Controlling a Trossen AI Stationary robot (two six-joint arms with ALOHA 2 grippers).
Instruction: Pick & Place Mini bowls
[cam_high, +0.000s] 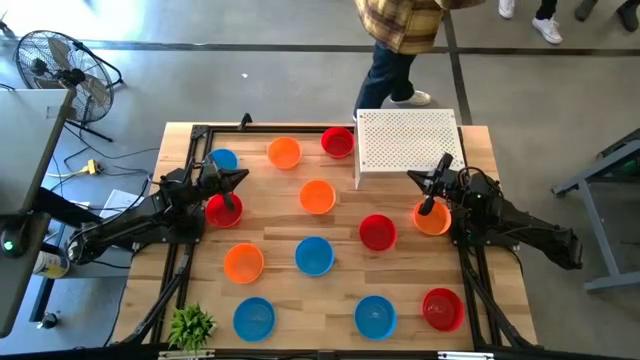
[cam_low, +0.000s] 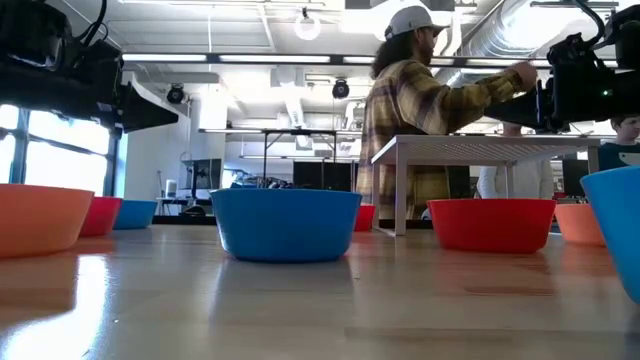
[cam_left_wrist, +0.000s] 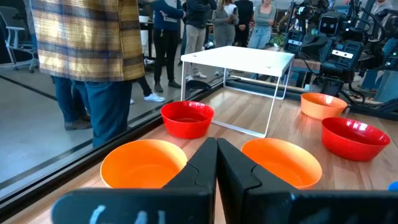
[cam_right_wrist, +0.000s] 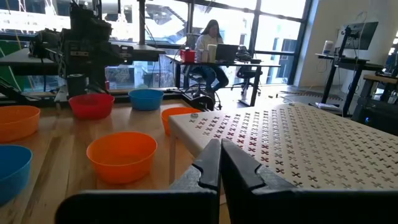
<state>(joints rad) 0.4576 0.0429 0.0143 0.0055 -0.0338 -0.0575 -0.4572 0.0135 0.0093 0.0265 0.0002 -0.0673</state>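
High view: the mini bowls (cam_high: 314, 256), red, orange and blue, sit scattered, mouths up, on the table (cam_high: 280, 300); being round, they have no long axis. Wrist views: left end effector (cam_left_wrist: 216, 163) and right end effector (cam_right_wrist: 220, 163) both pressed together, empty. No readable writing.

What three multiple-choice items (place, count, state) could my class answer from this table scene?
1. Where does the white perforated box stand? A near left corner; B far edge, right arm's side; C dead centre.
2. How many blue mini bowls lie out? A two; B four; C seven.
3. How are the left gripper and right gripper? A both shut; B both open; C only left open.
Key: B, the high view shows it there; B, four blue ones count up; A, each wrist view shows fingers pressed together.
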